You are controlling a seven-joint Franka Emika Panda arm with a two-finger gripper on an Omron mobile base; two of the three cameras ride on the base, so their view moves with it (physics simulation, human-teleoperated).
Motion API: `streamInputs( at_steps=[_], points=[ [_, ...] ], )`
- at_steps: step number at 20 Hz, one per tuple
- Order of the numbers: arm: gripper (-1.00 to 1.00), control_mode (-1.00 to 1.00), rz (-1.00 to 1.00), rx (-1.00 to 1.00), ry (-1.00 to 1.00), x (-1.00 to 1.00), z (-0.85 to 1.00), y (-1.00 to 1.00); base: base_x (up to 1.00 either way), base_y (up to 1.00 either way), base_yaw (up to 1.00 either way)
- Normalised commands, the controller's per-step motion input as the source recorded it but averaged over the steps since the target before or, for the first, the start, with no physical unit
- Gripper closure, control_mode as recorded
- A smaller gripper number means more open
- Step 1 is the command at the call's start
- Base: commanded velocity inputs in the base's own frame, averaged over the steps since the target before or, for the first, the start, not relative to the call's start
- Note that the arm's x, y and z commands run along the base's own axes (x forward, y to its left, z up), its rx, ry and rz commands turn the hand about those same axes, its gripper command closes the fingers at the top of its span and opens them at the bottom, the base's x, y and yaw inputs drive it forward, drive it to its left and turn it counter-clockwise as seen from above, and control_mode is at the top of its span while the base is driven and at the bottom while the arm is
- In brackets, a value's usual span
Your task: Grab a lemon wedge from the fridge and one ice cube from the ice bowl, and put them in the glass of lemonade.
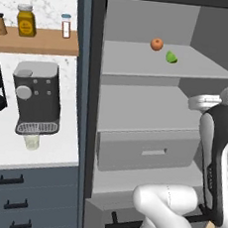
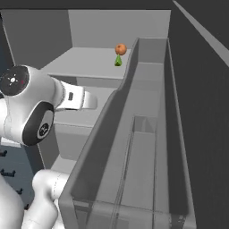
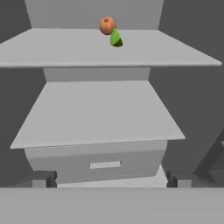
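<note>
On fridge (image 1: 89,83) shelf: lemon wedge (image 1: 171,57), orange (image 1: 156,44)

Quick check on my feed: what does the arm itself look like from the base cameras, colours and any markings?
The arm is glossy white with rounded, bulbous links. One link carries a black casing edged in white. In the right base view a round joint cap is dark with a small white dot, and a second dark oval panel bears a faint mark. No loose cables show.

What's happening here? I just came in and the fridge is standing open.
The robot arm faces the open fridge, its gripper open and empty, level with the lower shelves. The lemon wedge lies on the upper shelf beside a small orange fruit, untouched. The glass of lemonade waits on the counter under the coffee machine.
</note>
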Motion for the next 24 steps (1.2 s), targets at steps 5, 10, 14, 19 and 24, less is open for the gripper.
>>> streamInputs(
  at_steps=[5, 10, 14, 19, 24],
  points=[
    [-1.00, -1.00, 0.01, 0.00, -0.09, 0.25, 1.00, 0.26, 0.00, 0.00, 0.00],
    [-1.00, -1.00, 0.07, 0.00, -0.01, 0.88, 0.62, -0.03, 0.00, 0.00, 0.00],
    [-1.00, -1.00, 0.00, 0.00, 0.07, 1.00, -0.06, -0.39, 0.00, 0.00, 0.00],
    [-1.00, -1.00, 0.00, 0.00, 0.21, 1.00, -0.46, -0.51, 0.00, 0.00, 0.00],
    [-1.00, -1.00, 0.01, 0.00, 0.20, 1.00, -0.40, -0.33, 0.00, 0.00, 0.00]
  ],
)
